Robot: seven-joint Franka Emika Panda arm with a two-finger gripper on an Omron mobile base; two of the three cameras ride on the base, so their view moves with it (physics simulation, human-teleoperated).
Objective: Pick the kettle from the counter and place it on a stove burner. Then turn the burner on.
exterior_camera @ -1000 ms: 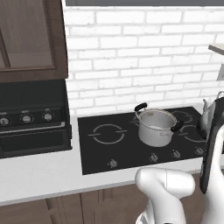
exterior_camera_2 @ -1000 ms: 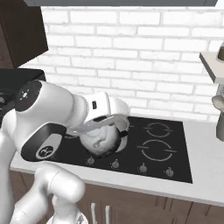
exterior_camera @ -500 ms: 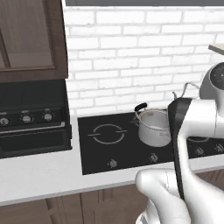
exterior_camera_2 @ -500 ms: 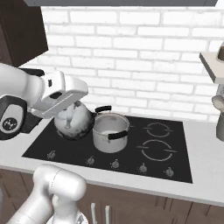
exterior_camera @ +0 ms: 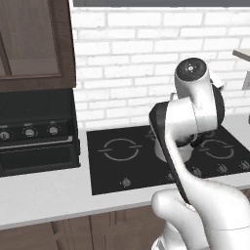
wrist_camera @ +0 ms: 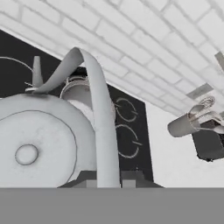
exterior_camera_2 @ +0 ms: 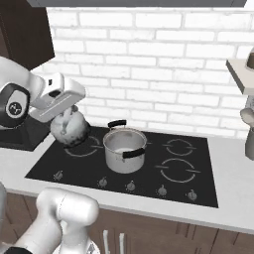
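My gripper (exterior_camera_2: 63, 118) is shut on the thin arched handle (wrist_camera: 103, 127) of the silvery-white kettle (exterior_camera_2: 70, 131). The kettle hangs tilted in the air in front of the stove burners (exterior_camera_2: 82, 147) of the black cooktop (exterior_camera_2: 149, 178). In the hand view the kettle's round body (wrist_camera: 39, 142) sits close below the camera, and the dark fingertips (wrist_camera: 131, 177) flank the handle. In the left base view my own arm hides the kettle, and a burner ring (exterior_camera: 119, 149) shows bare. The pale counter (exterior_camera: 44, 195) runs along the front.
A steel pot (exterior_camera_2: 124, 149) with a black handle stands mid-cooktop, just right of the kettle. Small knobs (exterior_camera_2: 130, 185) line the front edge. A black boxy appliance (exterior_camera: 34, 132) sits left of the cooktop. Right-hand burner rings (exterior_camera_2: 177, 170) are bare. A grey cup (exterior_camera_2: 249, 134) stands far right.
The arm has swung left with the kettle, from in front of the pot to in front of the left burner. The pot has stayed put.
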